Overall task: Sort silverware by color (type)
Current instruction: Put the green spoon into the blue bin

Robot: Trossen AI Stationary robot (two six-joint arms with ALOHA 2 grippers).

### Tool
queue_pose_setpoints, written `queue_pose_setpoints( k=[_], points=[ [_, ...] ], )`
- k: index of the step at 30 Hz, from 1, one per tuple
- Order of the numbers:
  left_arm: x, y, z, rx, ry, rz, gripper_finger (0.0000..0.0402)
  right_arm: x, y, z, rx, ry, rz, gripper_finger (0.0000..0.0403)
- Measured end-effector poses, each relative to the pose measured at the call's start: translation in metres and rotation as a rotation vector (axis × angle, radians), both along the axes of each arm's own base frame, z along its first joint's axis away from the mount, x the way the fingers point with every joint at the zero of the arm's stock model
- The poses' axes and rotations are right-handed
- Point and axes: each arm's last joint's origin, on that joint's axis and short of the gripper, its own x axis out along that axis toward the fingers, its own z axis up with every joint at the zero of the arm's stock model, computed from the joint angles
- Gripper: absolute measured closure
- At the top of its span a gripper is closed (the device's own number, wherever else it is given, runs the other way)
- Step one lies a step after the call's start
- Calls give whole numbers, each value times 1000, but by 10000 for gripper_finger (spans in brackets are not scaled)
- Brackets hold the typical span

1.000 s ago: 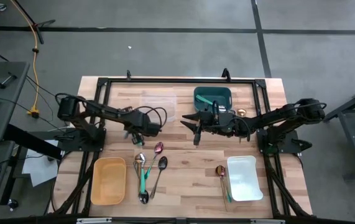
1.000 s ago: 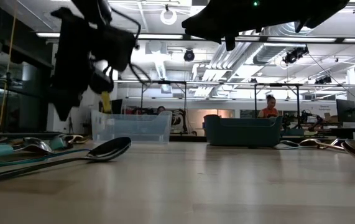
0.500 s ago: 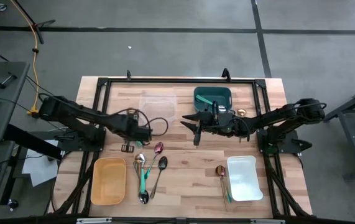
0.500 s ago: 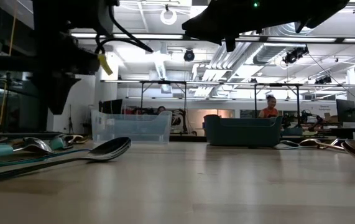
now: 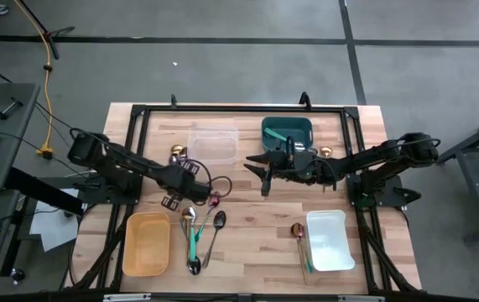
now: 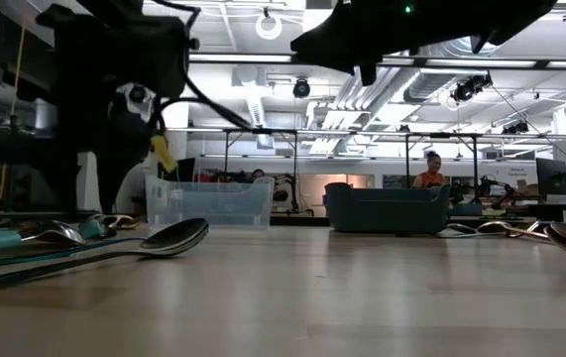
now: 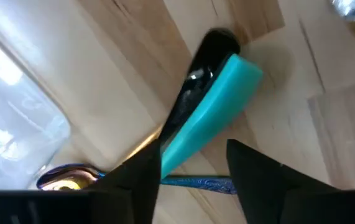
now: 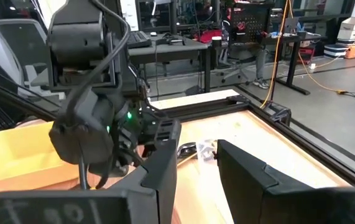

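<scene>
Light wood table point(image 5: 247, 239) on grey concrete, open workshop behind. Left gripper point(image 7: 193, 163) hangs open over the silverware point(image 5: 197, 228) cluster beside the yellow container point(image 5: 147, 243), teal handle between its fingers, probably not touching. Right gripper point(image 5: 264, 172) waits mid-table, parted.

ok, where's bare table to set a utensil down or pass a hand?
Free: the wood between the spoon cluster and the white container, apart from two utensils beside it, one gold-handled and one teal-handled. Also the strip between the clear container and the teal container. Crowded: around the left end effector by the yellow container.
</scene>
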Motion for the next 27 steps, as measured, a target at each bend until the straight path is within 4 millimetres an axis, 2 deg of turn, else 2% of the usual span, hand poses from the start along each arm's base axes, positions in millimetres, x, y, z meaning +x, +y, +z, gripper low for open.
queue_pose_setpoints(
  k=[5,16,20,27],
  points=[
    [2,-2,-10,-22,52,-30,198,0,0,-1,-1,15,0,293],
    [6,-1,-21,15,96,-75,212,0,0,-2,9,16,-1,293],
    [6,-1,-21,29,97,-97,243,0,0,-2,9,16,-1,293],
    [7,0,-21,44,93,-110,341,0,0,-2,9,17,-1,293]
  ],
)
